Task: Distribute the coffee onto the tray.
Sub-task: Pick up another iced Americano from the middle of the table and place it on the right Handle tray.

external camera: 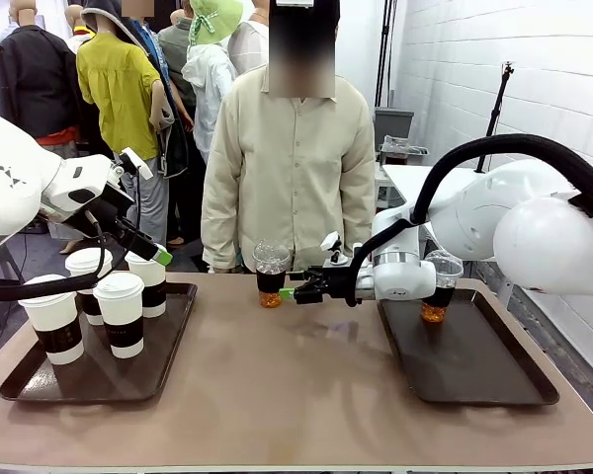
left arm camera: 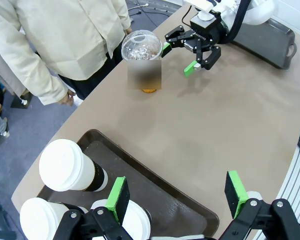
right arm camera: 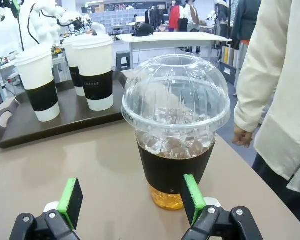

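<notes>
So the right fingers (right arm camera: 192, 192) are sitting spread wide open, pointing at the clear dome-lidded cup (external camera: 270, 272), which is standing on the desk (external camera: 296, 395) in front of the person (external camera: 292, 158). They're lining up just beside it and gripping nothing, though I can't tell if a pad is brushing it. The other clear cup (external camera: 441, 286) is standing on the right tray (external camera: 494, 380), partly behind that arm. The left fingers (left arm camera: 118, 197) are hanging wide open too, empty, over the left tray (external camera: 173, 346) where the four paper cups (external camera: 121, 311) are standing.
</notes>
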Controlling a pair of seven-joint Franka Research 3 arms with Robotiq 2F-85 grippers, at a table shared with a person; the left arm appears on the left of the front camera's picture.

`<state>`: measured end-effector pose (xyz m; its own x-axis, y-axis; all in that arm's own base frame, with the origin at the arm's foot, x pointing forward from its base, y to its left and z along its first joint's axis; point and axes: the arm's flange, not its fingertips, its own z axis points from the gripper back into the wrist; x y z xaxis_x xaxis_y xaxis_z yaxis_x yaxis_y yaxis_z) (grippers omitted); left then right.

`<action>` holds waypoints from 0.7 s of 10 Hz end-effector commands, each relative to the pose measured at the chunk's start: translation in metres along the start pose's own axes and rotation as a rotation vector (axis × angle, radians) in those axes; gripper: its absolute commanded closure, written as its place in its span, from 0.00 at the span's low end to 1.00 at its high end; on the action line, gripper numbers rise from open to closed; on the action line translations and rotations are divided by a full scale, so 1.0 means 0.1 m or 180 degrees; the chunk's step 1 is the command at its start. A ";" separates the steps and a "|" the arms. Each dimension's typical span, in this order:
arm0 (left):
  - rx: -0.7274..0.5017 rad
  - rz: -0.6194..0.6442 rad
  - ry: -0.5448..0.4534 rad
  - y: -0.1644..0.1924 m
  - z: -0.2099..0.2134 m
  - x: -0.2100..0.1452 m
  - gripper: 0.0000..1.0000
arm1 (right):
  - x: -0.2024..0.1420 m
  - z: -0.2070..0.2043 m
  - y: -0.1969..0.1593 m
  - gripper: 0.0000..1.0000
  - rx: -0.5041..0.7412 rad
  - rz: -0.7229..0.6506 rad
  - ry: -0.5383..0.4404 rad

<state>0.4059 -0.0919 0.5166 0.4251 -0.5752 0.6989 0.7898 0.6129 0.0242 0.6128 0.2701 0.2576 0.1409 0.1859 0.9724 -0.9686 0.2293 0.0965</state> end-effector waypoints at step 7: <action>-0.0043 -0.0001 -0.0029 0.02 -0.01 -0.02 0.00 | 0.02 -0.17 -0.19 0.00 -0.0440 -0.0103 -0.0076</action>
<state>0.4059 -0.0919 0.5165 0.4251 -0.5752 0.6988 0.7897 0.6130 0.0242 0.6286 0.2754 0.2564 0.1636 0.1670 0.9723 -0.9424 0.3179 0.1040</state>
